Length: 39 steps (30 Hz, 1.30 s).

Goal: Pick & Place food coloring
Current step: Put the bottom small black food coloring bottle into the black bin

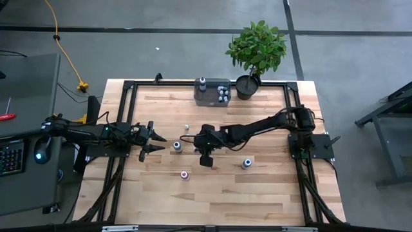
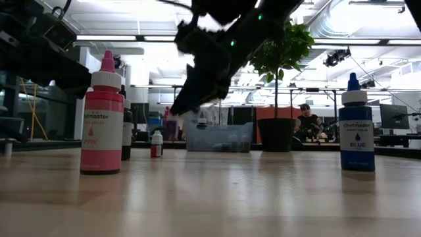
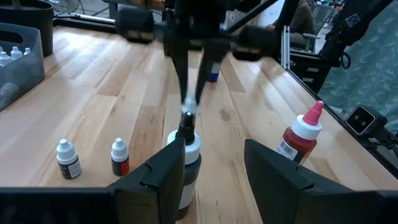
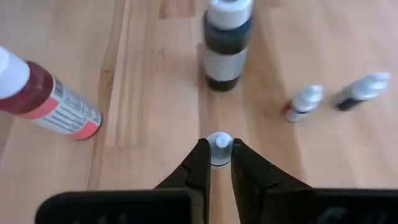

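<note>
The food coloring bottles are standing scattered over the wooden desk [image 1: 257, 193]. A pink-red bottle [image 2: 102, 115] with a white collar and pink tip is standing nearest the low camera, and a blue bottle [image 2: 356, 125] labelled BLUE is standing off to the other side. A dark bottle [image 4: 227, 43] with a white cap is sitting upright near mid-desk, with two tiny white-topped bottles [image 3: 68, 160] standing just beside it, one showing red and one dark. A small white-capped bottle [image 4: 219, 149] is sitting between the fingers of the right gripper [image 4: 219, 163].

A grey tray [image 1: 212, 92] is resting at the far edge of the desk beside a potted plant [image 1: 256, 55]; several small white-topped bottles are standing in it, though their exact count is hard to tell.

The right arm is reaching from its base across to the middle of the desk, wrist pointing downward, its fingers closing narrowly on the tiny bottle's cap. The left gripper [image 1: 156, 142] is hovering low near the dark bottle, its fingers spread apart and holding nothing.
</note>
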Tool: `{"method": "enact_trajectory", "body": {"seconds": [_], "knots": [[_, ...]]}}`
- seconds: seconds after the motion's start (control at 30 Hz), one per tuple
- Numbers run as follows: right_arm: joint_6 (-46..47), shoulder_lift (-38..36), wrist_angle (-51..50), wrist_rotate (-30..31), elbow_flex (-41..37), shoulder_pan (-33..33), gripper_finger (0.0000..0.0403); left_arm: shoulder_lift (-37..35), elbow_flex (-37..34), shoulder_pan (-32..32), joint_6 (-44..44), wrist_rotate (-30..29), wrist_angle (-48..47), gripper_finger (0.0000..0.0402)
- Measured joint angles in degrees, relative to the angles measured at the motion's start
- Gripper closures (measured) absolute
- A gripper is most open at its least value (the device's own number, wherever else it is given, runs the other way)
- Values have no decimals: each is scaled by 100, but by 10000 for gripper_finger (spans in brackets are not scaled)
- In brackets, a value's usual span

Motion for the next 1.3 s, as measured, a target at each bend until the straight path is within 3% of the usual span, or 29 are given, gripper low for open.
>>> {"method": "enact_trajectory", "body": {"seconds": [0.43, 0.93, 1.07, 1.3], "knots": [[241, -1040, -688, 793, 115, -279, 370, 0, 0, -1, 0, 1, 0, 238], [139, -1085, -3737, 1768, 2354, -1136, 363, -1, 0, 0, 2, 0, 0, 238], [6, -1015, -3825, 1791, 2437, -1506, 370, -1, 0, -1, 1, 0, 0, 238], [-127, -856, -3358, 1738, 1882, -2126, 370, -2, 0, -1, 0, 1, -1, 238]]}}
